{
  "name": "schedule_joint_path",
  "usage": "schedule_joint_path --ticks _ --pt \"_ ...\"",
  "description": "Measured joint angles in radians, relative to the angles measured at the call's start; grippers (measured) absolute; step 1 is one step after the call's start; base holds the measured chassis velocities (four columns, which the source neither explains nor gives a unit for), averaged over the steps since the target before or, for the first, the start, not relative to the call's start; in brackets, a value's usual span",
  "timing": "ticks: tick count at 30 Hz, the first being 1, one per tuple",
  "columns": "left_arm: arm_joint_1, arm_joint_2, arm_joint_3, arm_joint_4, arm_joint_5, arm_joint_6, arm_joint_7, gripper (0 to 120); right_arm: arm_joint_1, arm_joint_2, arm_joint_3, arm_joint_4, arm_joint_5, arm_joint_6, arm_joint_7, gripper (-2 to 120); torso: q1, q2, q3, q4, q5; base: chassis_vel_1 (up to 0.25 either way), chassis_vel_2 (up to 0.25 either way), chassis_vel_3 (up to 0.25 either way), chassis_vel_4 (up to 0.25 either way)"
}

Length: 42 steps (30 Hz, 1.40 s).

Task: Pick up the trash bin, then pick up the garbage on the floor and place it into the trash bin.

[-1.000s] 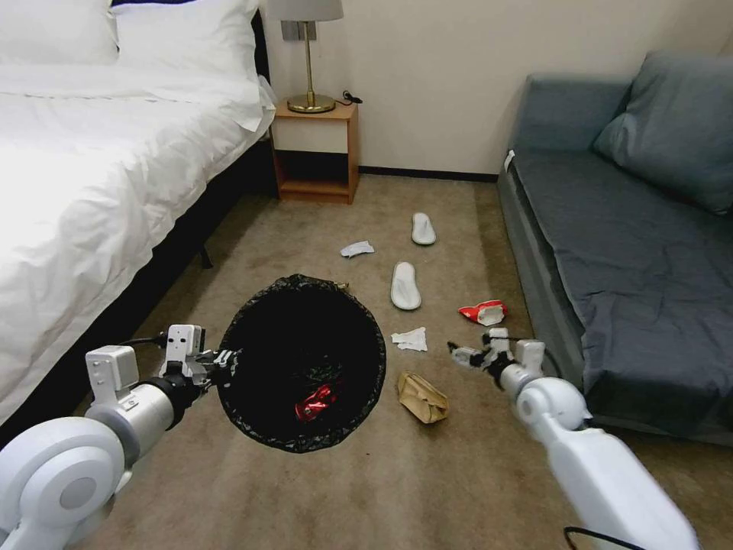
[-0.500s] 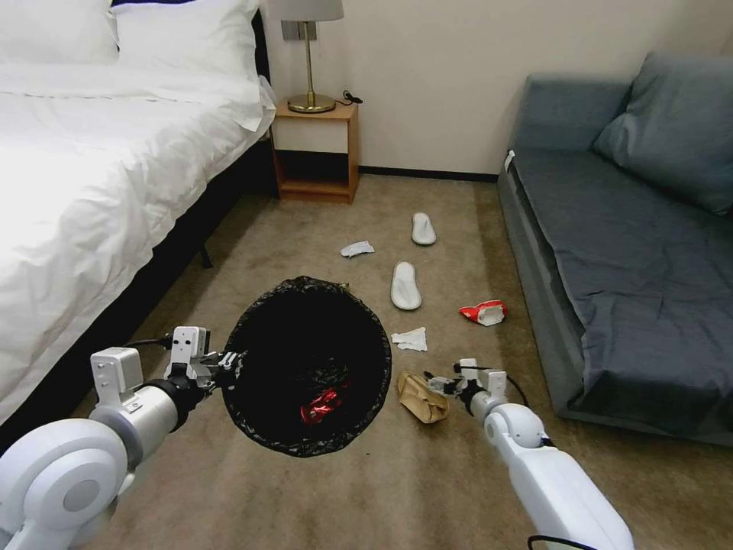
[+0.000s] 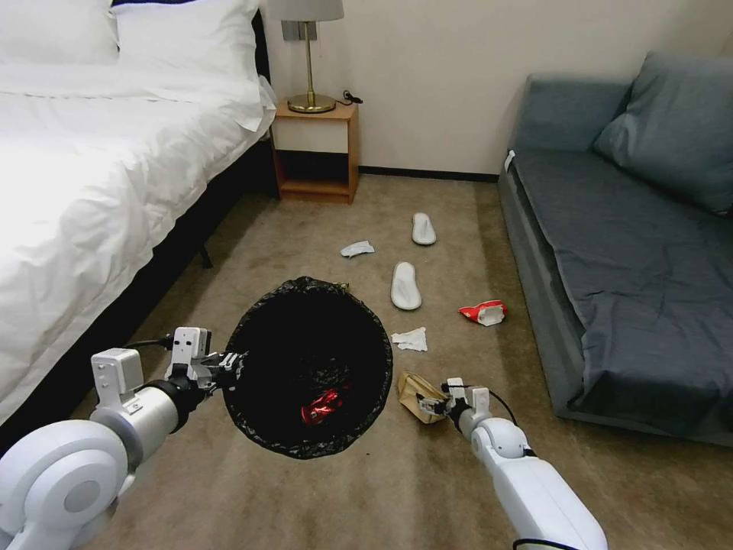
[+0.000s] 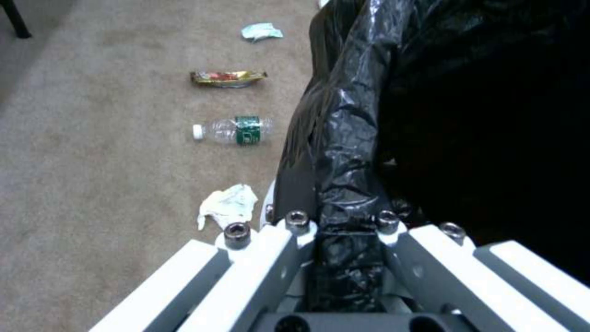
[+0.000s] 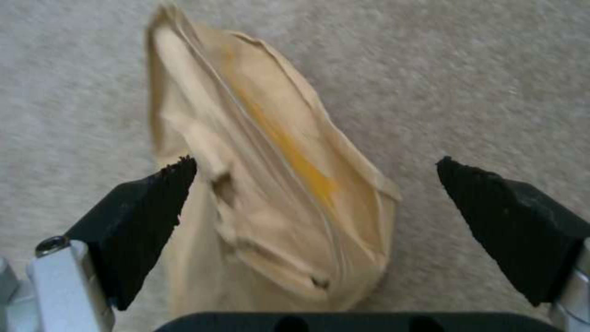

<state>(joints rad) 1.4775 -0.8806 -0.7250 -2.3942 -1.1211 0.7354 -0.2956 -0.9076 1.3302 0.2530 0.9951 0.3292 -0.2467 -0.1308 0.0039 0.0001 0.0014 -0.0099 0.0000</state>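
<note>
Trash bin (image 3: 309,367) clamped by left gripper (image 3: 221,365); right gripper (image 3: 434,403) wide around one brown bag (image 5: 264,198).

Bright even light, overexposed bedding (image 3: 92,153), blurry wrist views

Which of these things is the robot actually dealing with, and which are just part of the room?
Job: trash bin held by left gripper; brown paper bag between open right gripper; tissue; red wrapper; bottle; slippers.
Room: bed; sofa; nightstand; lamp.
</note>
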Motion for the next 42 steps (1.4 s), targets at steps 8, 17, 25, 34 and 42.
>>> schedule_joint_path --ticks 8,17,25,34,42 --pt "-0.002 -0.013 0.008 -0.001 0.007 0.0 0.001 3 0.02 0.023 0.009 -0.061 -0.038 0.028 -0.015 99 0.0 0.0 0.0 0.0 -0.0001 0.0 0.0 0.0 0.0" --pt "-0.001 -0.017 0.005 0.005 0.011 0.0 0.001 3 0.022 0.043 0.001 -0.081 -0.047 0.053 -0.014 82 0.0 0.0 0.0 0.0001 0.0 0.0 0.0 0.0 0.0" --pt "-0.007 -0.017 0.006 0.012 0.013 0.0 0.006 3 0.025 0.045 -0.006 -0.08 -0.042 0.066 -0.008 56 0.0 0.0 0.0 0.0001 0.0 0.0 0.0 0.0 0.0" --pt "-0.012 -0.019 0.012 0.017 0.021 0.0 0.017 3 0.041 0.049 -0.024 -0.062 -0.004 0.066 0.026 21 0.0 0.0 0.0 0.0001 0.0 0.0 0.0 0.0 0.0" --pt "-0.012 -0.018 0.011 0.018 0.022 0.0 0.016 3 0.05 0.046 -0.024 -0.029 -0.002 0.06 0.046 1 0.0 0.0 0.0 0.0001 0.0001 0.0 0.0 0.0 0.0"
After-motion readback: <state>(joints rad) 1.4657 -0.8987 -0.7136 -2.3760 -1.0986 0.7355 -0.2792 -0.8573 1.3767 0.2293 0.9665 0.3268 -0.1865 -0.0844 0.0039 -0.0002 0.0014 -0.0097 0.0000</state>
